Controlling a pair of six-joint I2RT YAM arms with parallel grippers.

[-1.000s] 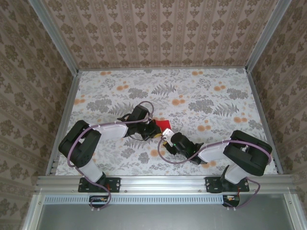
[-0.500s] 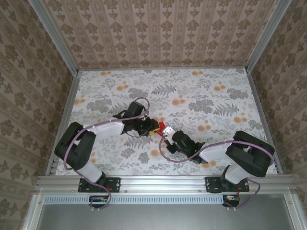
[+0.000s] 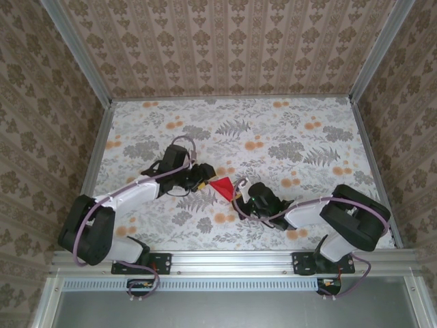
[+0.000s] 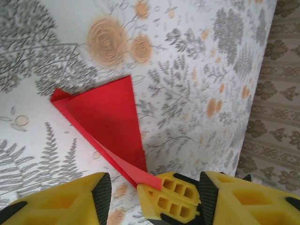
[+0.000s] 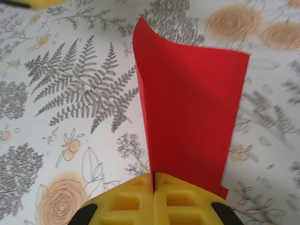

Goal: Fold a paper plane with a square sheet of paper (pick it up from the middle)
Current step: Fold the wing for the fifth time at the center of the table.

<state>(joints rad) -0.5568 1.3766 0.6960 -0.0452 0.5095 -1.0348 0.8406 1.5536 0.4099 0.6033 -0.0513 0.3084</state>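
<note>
The surface (image 3: 287, 130) wears a pale cloth printed with grey ferns and orange blossoms, walled on three sides by brown damask-striped wallpaper panels (image 3: 232, 48), with bare aluminium posts (image 3: 75, 48) in the far corners and a metal rail (image 3: 232, 258) along the near edge.

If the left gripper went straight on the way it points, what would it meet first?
The left gripper would meet the folded red paper, which the right gripper pinches; its near tip lies clear of the open jaws, touching neither.
</note>
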